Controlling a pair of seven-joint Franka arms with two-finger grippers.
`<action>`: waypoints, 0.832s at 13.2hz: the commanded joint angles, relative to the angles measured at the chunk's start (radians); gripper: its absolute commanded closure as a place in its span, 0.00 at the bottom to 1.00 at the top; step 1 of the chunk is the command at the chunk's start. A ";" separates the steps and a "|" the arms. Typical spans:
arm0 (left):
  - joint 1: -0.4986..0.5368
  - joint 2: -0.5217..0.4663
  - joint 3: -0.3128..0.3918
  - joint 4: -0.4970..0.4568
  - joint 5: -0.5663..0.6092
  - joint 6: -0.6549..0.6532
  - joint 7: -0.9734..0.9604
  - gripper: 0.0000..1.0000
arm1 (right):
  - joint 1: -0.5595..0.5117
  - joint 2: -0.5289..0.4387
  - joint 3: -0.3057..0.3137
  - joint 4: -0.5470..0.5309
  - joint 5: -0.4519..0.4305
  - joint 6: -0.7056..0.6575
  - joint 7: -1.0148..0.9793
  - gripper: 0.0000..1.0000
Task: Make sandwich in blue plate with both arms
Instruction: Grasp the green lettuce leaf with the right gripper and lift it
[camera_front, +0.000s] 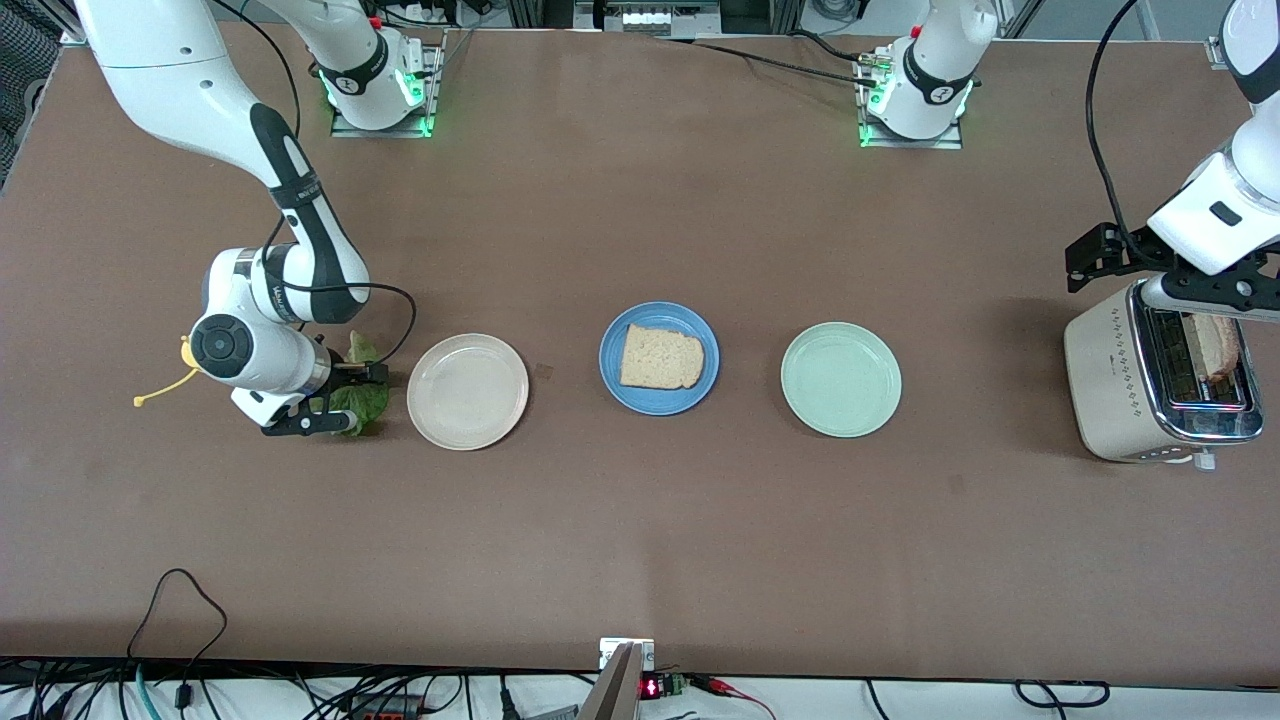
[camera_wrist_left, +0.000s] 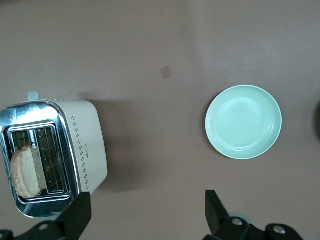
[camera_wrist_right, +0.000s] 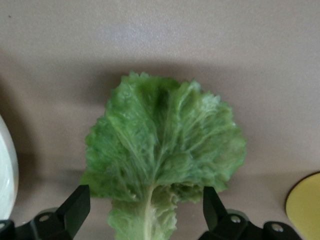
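The brown surface (camera_front: 640, 520) carries everything, with three plates in a row across its middle. At the left arm's end stands the cream and chrome toaster (camera_front: 1160, 375), a bread slice (camera_wrist_left: 25, 172) upright in one of its slots. Over the toaster hangs the left gripper (camera_wrist_left: 145, 212), its fingers (camera_wrist_left: 77, 215) spread wide and holding nothing. The right gripper (camera_wrist_right: 145, 210) hangs low over a crinkled green lettuce leaf (camera_wrist_right: 162, 150) at the right arm's end of the surface, its fingers (camera_wrist_right: 75, 207) also spread wide, one on each side of the leaf's pale stalk without pinching it. The leaf lies flat on the surface, just beside the beige plate (camera_front: 467, 391). The blue plate (camera_front: 659, 358) sits in the middle of the row, between the beige plate and the pale mint-green plate (camera_front: 841, 379), apart from both. On the blue plate lies a single bread slice (camera_front: 661, 357), flat and uncovered. A small yellow object (camera_front: 160, 390) lies on the surface near the right arm's wrist.
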 joint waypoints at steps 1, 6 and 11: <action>-0.005 -0.016 0.011 -0.011 -0.013 -0.016 -0.004 0.00 | 0.002 -0.016 0.001 -0.028 0.015 0.015 0.001 0.30; -0.007 -0.019 0.001 -0.005 -0.013 -0.058 -0.003 0.00 | 0.004 -0.004 0.001 -0.028 0.013 0.013 -0.003 0.70; -0.005 -0.015 0.003 -0.022 -0.038 -0.061 0.075 0.00 | -0.001 -0.039 0.000 0.008 0.021 -0.010 0.011 1.00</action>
